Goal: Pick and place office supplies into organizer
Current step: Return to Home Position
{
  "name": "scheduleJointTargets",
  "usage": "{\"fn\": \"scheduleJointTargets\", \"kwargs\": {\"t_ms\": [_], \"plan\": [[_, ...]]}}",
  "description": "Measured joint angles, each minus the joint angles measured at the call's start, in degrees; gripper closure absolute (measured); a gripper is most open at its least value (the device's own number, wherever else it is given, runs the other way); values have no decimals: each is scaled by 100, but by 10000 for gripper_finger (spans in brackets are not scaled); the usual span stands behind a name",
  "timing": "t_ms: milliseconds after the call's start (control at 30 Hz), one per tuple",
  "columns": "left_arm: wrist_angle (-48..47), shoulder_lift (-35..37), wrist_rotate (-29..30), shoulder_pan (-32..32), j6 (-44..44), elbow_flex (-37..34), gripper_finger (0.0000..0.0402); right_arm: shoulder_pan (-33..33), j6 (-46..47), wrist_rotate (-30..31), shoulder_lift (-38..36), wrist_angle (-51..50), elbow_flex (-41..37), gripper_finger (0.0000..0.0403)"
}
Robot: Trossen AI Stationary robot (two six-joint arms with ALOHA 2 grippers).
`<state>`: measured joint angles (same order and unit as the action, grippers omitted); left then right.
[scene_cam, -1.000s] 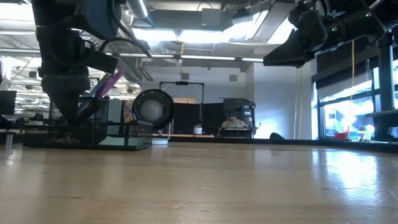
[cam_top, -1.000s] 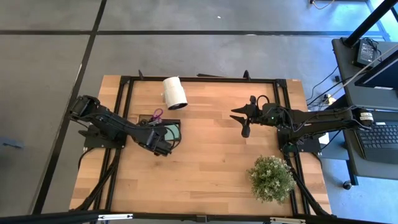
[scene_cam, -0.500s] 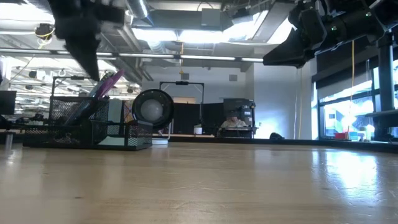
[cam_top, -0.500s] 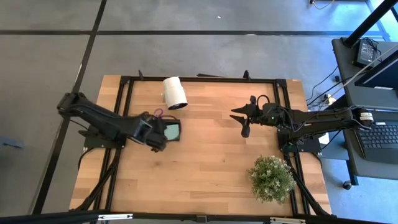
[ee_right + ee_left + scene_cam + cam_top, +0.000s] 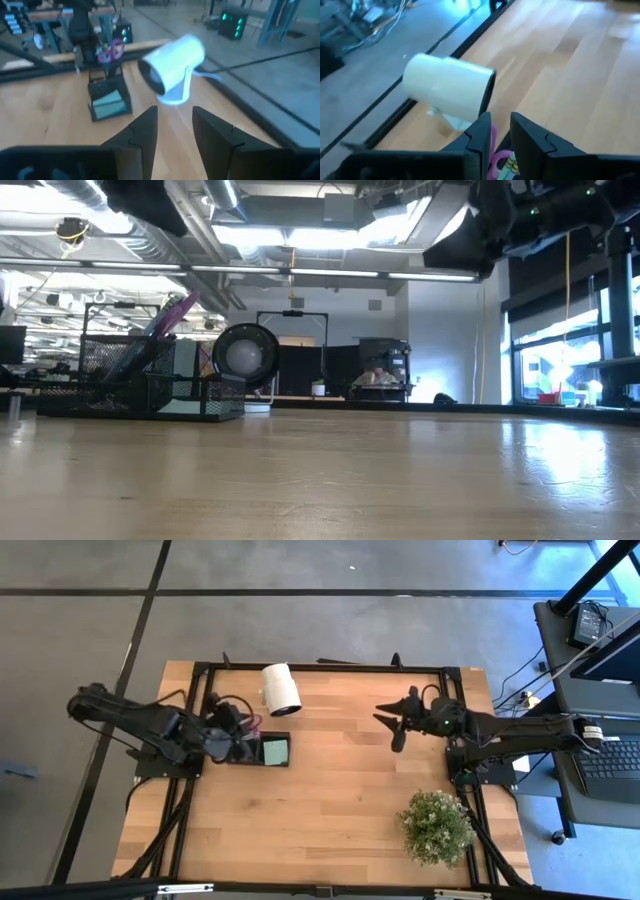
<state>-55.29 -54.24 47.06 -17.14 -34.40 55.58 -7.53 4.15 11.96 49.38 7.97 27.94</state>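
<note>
Now left tool (image 5: 501,121), empty with narrow gap, farther back near organizer (image 5: 175,395); right tool (image 5: 175,114) aloft, ajar.

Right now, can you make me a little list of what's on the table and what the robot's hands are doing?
Organizer: black tray, table's left side
Inside it: purple scissors sticking up, green sticky pad lying flat
White lamp: close to the organizer
Plant: right side, near the right arm's base
Left gripper: slightly open, empty, raised by the organizer
Right gripper: open, empty, raised over the right side
</note>
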Motion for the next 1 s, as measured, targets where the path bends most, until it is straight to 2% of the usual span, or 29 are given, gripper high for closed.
{"fn": "scheduleJointTargets", "kwargs": {"t_ms": [100,333,533,767,1000], "plan": [[165,358,5,-2,258,-127,336,-105,-158,1,-328,-47,9,276],[342,1172,85,-3,306,-623,337,-298,-294,7,-1254,-852,9,276],[1515,1964,62,-3,1034,-1484,343,-301,-268,7,-1833,-1104,-227,276],[3077,2942,-550,-3,1993,-2637,344,-301,-110,10,-2174,-1112,-616,276],[3427,4038,-921,-1,2475,-3243,344,-304,24,10,-2380,-1030,-830,276]]}}
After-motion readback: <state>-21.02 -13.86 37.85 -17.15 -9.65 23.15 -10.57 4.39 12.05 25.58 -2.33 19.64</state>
